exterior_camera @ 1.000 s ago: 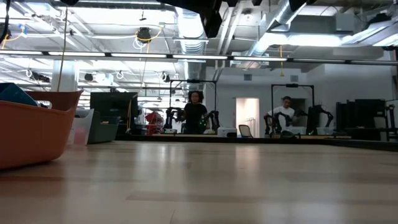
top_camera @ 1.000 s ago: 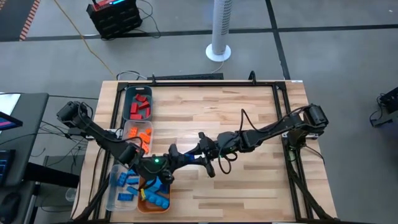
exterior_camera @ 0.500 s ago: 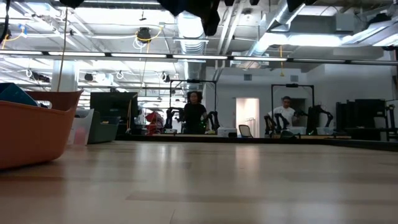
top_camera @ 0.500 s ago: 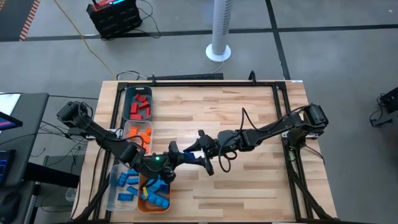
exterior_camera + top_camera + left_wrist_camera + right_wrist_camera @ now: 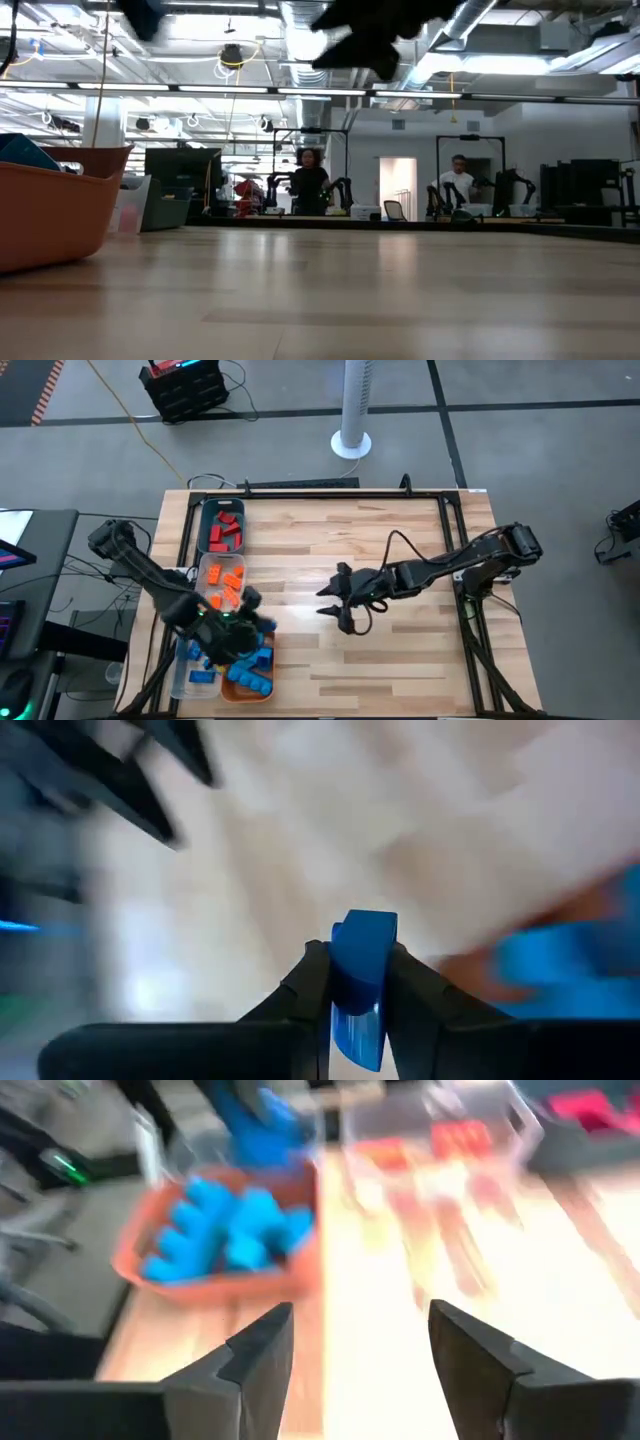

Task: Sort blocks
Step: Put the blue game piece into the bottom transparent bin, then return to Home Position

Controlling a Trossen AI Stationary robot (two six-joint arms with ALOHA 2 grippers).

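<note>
My left gripper (image 5: 256, 624) hangs above the bins at the table's left and is shut on a dark blue block (image 5: 360, 965). My right gripper (image 5: 334, 604) hovers open over the middle of the table with nothing between its fingers (image 5: 255, 1355). Light blue blocks (image 5: 250, 672) lie in the orange tray (image 5: 226, 682) at the near left. Darker blue blocks (image 5: 200, 658) lie in a clear bin beside it. Orange blocks (image 5: 226, 580) and red blocks (image 5: 224, 532) fill two bins farther back. My left gripper pinches the dark blue block by two opposite faces (image 5: 340, 990) between its two fingers (image 5: 308, 992). One end of the block sticks out past the fingertips. The block is lifted clear of table and bins. The fingers slant downward.
The four containers stand in a row along the table's left side, from the red bin (image 5: 206, 510) at the far end to the orange tray (image 5: 205, 1270) at the near end. Bare wood (image 5: 400, 660) stretches right of them. A black frame (image 5: 450, 530) edges the table.
The two grippers met over the table's middle a second ago. My left gripper has since drawn away toward the table's left edge with the dark blue block, rolling its wrist, and now hangs over the bins. My right gripper has pulled back slightly toward the right edge.
</note>
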